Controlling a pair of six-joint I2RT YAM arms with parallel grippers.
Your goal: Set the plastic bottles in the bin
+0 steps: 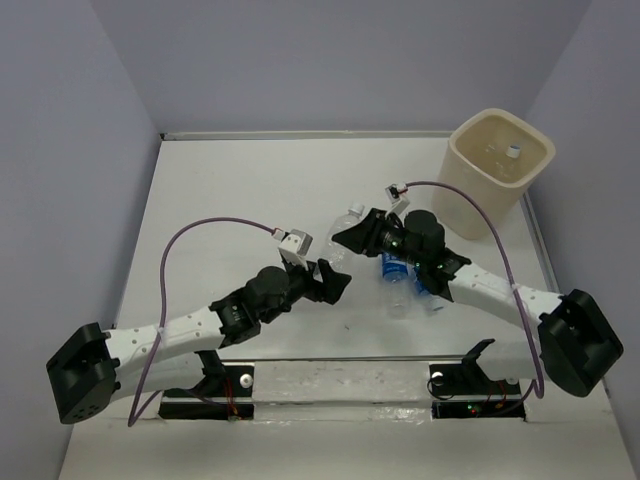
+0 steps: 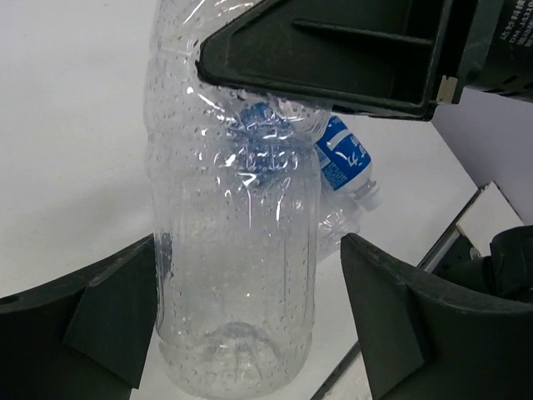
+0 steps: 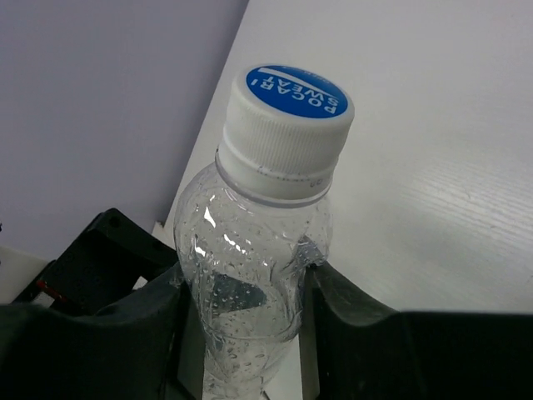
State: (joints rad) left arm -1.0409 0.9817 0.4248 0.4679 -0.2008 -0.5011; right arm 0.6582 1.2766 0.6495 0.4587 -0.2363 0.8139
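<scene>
At bench centre: right hand clamped on bottle, left hand apart around it; bin well off, other bottles lying loose.

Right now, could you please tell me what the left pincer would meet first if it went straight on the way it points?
The clear bottle, which sits between the open fingers of the left pincer and is gripped by the right pincer. Beyond it, probably that pincer itself.

1. White wood-grain flat tabletop, centre of the top view.
2. Plain lavender-grey side wall, 9 o'clock.
3. Matching lavender-grey back wall, 12 o'clock.
4. Matching lavender-grey far-side wall, 3 o'clock.
5. Glossy pale strip along the tabletop edge, 6 o'clock.
</scene>
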